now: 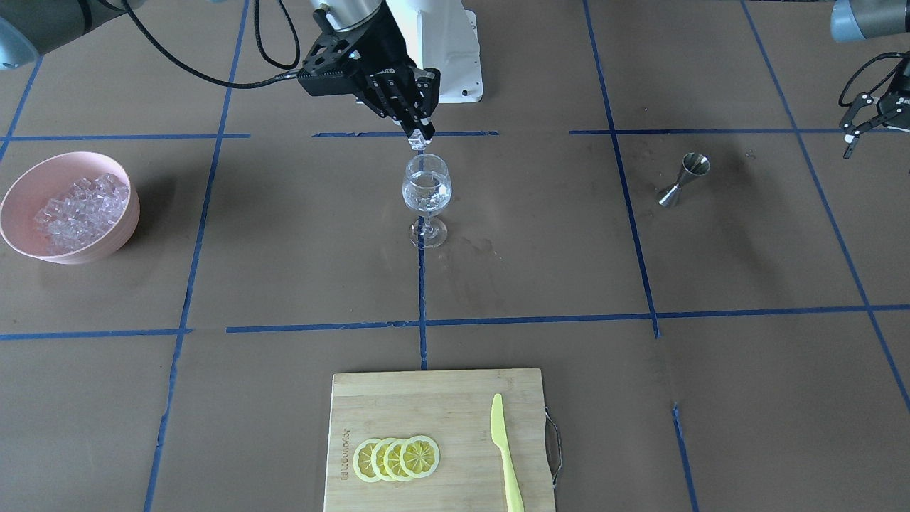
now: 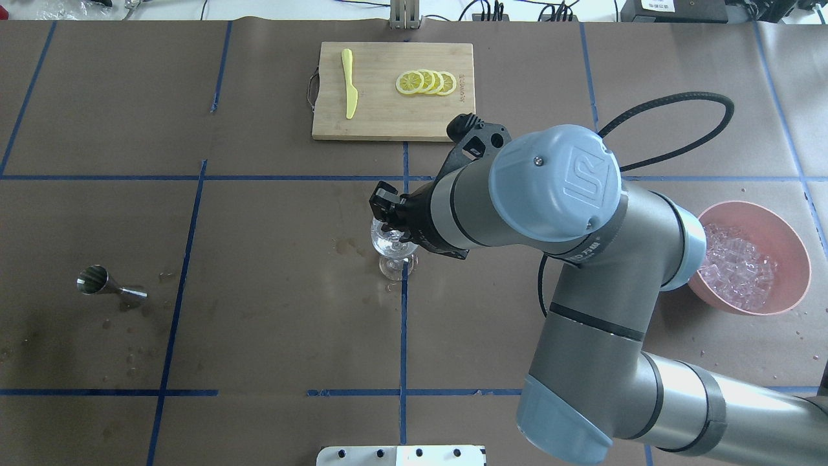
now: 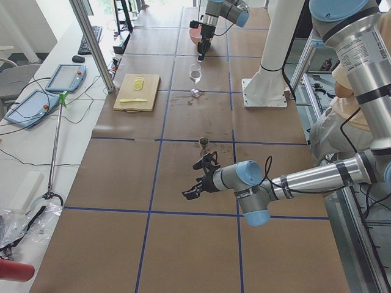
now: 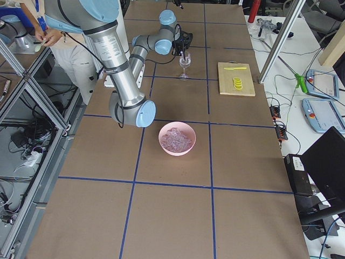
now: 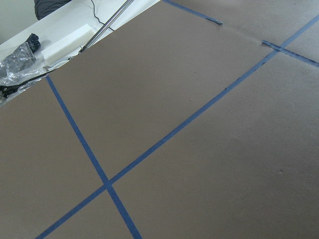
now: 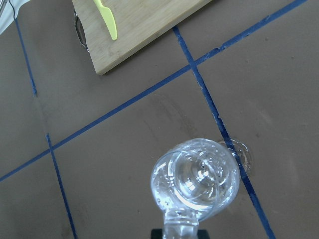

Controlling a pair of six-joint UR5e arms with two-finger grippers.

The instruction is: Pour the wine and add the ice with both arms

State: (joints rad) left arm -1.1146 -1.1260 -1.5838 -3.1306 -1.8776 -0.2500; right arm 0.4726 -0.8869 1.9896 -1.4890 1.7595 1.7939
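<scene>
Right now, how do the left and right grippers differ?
The right gripper is shut on an ice cube; the left gripper is open and empty. The right gripper hangs right over the wine glass; the left gripper hovers over bare table, away from the jigger. Both are black two-finger grippers.

Ice cube held over the wine glass

An ice cube is gripped by the right gripper just above the wine glass, which is stood mid-desk with clear wine in it. A pink bowl of ice is set at the view's left. A jigger is stood upright near the spread-fingered left gripper.
</scene>
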